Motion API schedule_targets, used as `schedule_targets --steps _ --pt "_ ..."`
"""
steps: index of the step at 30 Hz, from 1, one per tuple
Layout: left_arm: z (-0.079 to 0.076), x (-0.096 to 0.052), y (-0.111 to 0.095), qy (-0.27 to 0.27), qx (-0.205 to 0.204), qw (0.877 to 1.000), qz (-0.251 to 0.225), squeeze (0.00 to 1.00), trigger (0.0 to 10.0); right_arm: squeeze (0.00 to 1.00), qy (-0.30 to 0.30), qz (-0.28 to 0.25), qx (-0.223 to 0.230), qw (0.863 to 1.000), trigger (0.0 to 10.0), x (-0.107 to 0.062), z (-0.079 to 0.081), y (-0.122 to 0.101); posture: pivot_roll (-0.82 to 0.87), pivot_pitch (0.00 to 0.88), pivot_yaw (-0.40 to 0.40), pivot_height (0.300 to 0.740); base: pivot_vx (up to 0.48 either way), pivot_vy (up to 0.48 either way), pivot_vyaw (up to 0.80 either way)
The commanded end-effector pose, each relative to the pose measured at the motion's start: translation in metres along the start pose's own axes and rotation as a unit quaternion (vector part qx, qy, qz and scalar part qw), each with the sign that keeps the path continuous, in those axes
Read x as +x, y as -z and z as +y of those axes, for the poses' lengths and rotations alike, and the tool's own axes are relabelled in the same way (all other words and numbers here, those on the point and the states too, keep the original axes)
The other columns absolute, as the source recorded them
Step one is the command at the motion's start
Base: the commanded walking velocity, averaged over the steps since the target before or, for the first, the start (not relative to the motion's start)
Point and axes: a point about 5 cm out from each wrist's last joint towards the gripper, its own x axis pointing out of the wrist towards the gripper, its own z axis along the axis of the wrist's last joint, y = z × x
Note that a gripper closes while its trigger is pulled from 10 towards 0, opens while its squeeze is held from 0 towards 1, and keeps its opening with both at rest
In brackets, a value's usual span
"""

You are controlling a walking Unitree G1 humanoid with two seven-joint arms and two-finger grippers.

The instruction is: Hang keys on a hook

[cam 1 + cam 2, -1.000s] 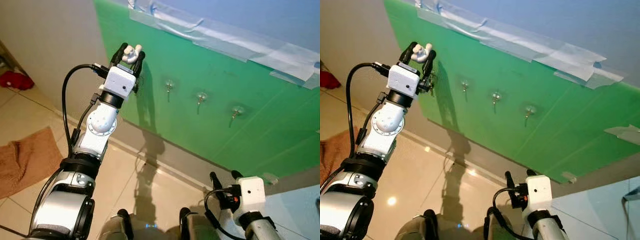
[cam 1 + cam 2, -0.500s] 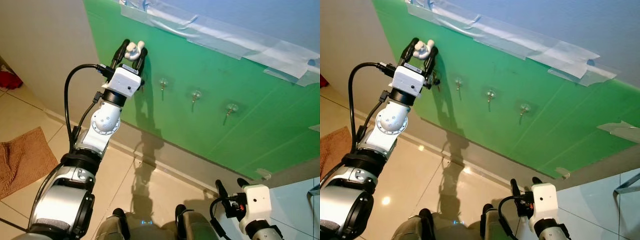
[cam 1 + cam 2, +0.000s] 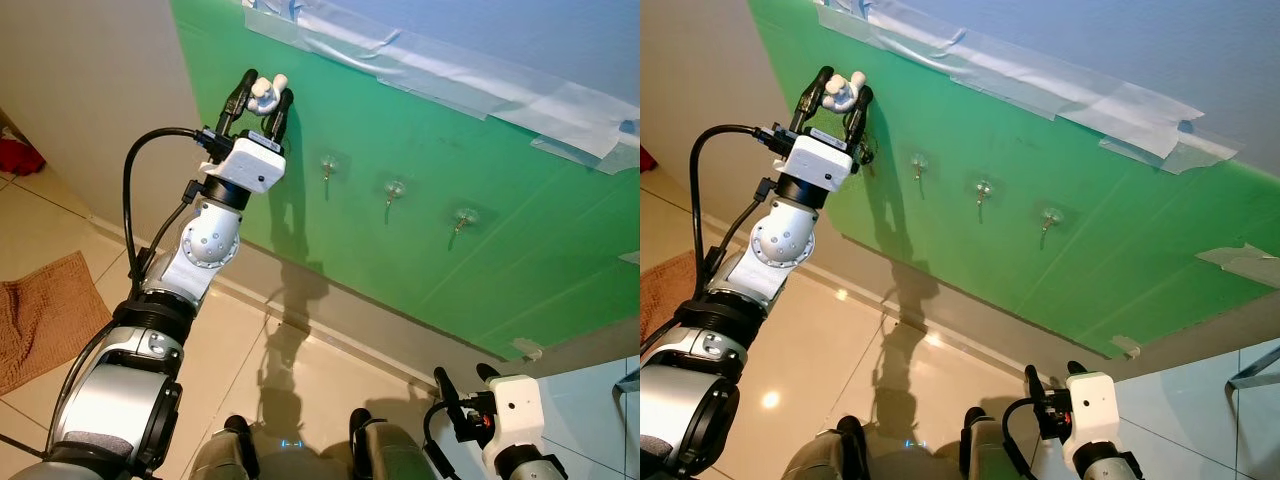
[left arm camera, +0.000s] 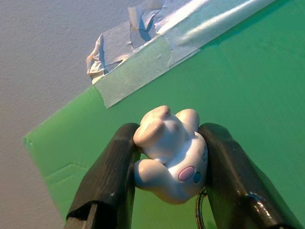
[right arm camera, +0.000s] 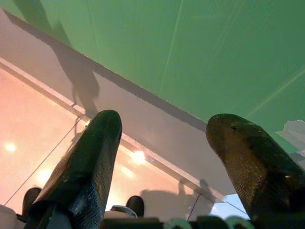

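My left gripper is raised against the green board and is shut on a white plush-like figure keychain, seen close up as the keychain between the two black fingers. A thin key ring hangs below it. Three small clear hooks sit in a row on the board: the nearest hook, the middle hook and the far hook. The left gripper is to the left of the nearest hook and slightly above it. My right gripper is low at the bottom right, open and empty.
Clear tape holds the board's top edge to the wall. A brown towel lies on the tiled floor at left, with a red object further back. The floor below the board is glossy beige tile.
My left gripper with the keychain has lifted slightly and tilted closer to the board. The right arm has stayed low.
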Motion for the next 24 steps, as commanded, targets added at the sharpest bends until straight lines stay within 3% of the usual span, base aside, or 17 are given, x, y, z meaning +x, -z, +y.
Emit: schedule_targets --steps 1,24 --pt "0.001 0.001 -0.002 -0.003 0.003 1.000 -0.006 0.00 0.0 0.00 0.004 0.010 0.005 1.000 10.0 -0.004 -0.004 0.006 -0.38 0.231 -0.059 0.740 0.000 0.000 0.00" --pt "0.014 -0.005 0.003 -0.023 0.025 0.999 0.001 0.00 0.0 0.00 -0.015 0.001 0.005 1.000 10.0 -0.003 0.004 -0.004 -0.35 0.242 -0.073 0.740 0.000 0.000 0.00"
